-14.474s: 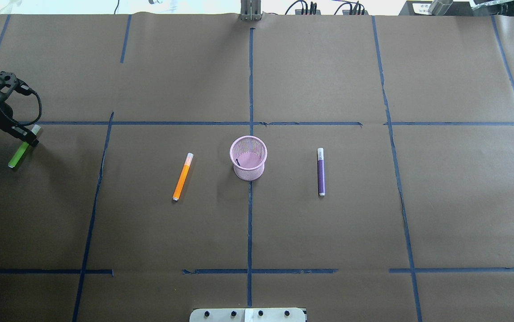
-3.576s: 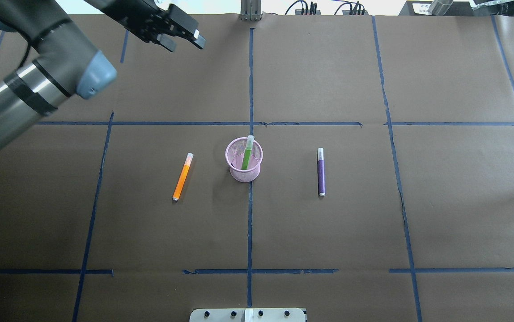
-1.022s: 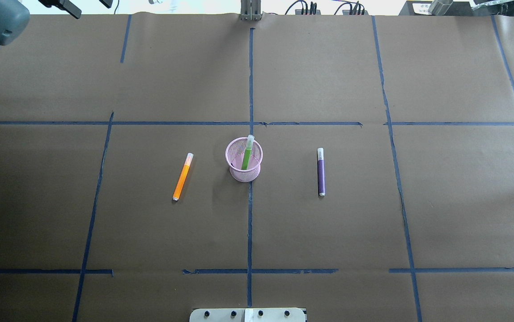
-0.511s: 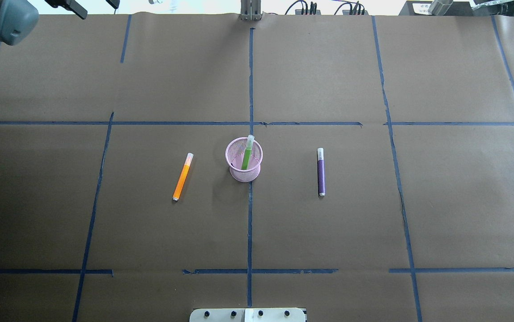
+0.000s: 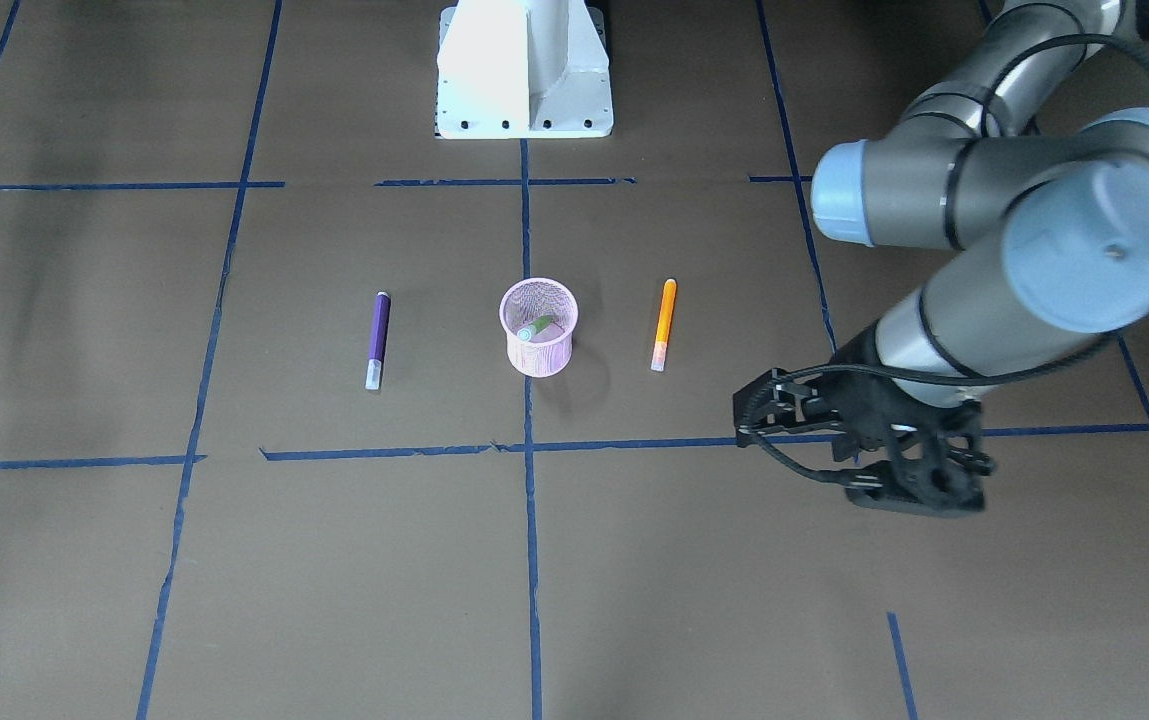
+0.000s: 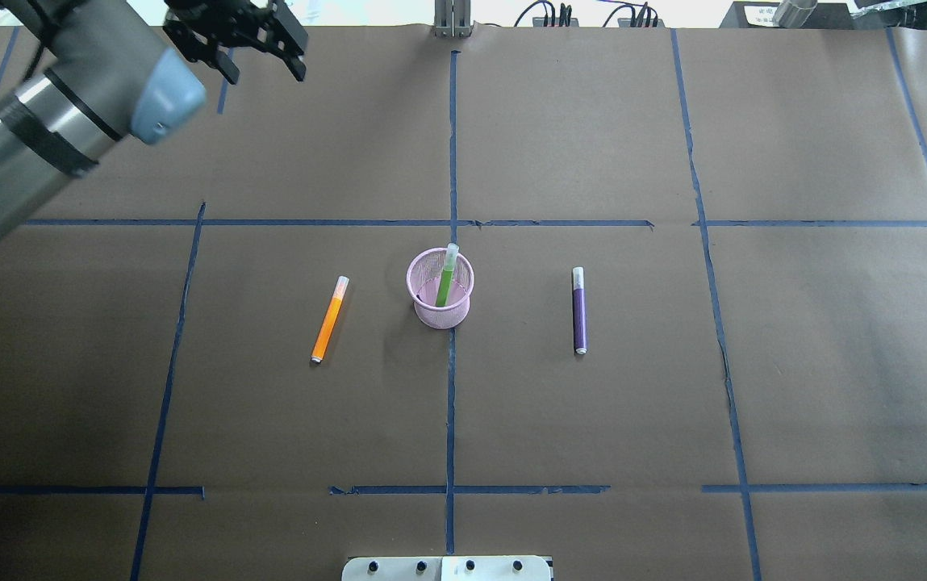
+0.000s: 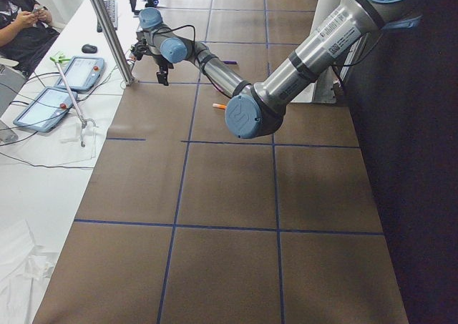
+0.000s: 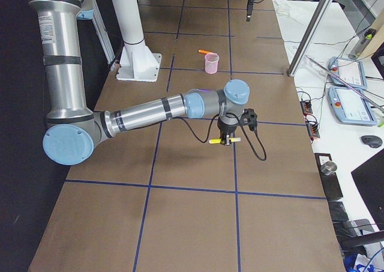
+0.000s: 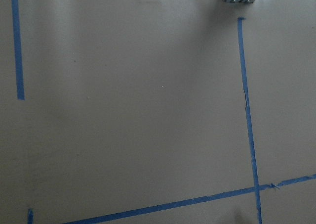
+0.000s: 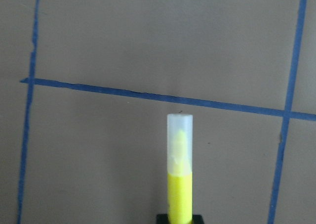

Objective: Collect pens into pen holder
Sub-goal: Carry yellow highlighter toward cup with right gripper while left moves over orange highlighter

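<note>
Where the right jaws stand: clenched on the yellow pen [image 10: 179, 184], whose pale cap points away from them, over the right part of the worktop [image 6: 592, 121].
Left jaws: released, spread with nothing between them, over the far left of the worktop.
Right arm [image 8: 150, 111]: stretched low across the worktop, its wrist well right of the other pens.
Left arm [image 6: 43, 137]: comes in from the left edge, its wrist near the far edge.
Holder [image 6: 440, 316]: upright at mid-worktop, on a blue tape line [image 6: 451, 403].
Green pen [image 6: 444, 282]: inside the holder, leaning towards the far rim, cap up and above it.
Orange pen [image 6: 329, 319]: flat on the worktop left of the holder, apart from it, cap at the far end.
Purple pen [image 6: 579, 311]: flat on the worktop right of the holder, apart from it, cap at the far end.
</note>
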Controlling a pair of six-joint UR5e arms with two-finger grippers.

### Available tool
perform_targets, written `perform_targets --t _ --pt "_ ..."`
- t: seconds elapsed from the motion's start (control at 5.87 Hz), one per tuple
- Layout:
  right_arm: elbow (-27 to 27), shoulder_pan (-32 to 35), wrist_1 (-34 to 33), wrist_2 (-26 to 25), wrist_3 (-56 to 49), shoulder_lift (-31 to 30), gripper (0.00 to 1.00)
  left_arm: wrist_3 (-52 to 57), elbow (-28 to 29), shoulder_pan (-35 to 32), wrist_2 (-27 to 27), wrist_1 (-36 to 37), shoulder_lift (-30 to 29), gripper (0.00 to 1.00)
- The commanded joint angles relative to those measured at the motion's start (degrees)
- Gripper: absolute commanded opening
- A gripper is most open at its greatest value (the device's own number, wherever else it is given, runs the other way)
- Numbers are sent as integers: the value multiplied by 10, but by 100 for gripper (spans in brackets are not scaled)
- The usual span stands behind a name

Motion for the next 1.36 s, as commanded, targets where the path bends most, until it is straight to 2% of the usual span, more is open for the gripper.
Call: perform_targets --t 0.0,0.34,0.51,0.68,1.02,1.19 --pt "41 -41 -130 -4 41 111 11 27 -16 61 65 4 18 100" --pt "41 -96 -131 -3 158 179 11 85 -68 90 67 27 83 100" --pt "41 -124 -131 -3 219 211 11 88 -71 117 72 34 83 100" --pt "40 -152 -131 -2 277 244 11 89 -76 135 99 34 85 100" --pt "35 -227 -126 -19 401 305 11 89 -100 146 100 34 113 100" --pt "31 -265 -72 -20 475 313 11 89 -99 157 100 34 116 100"
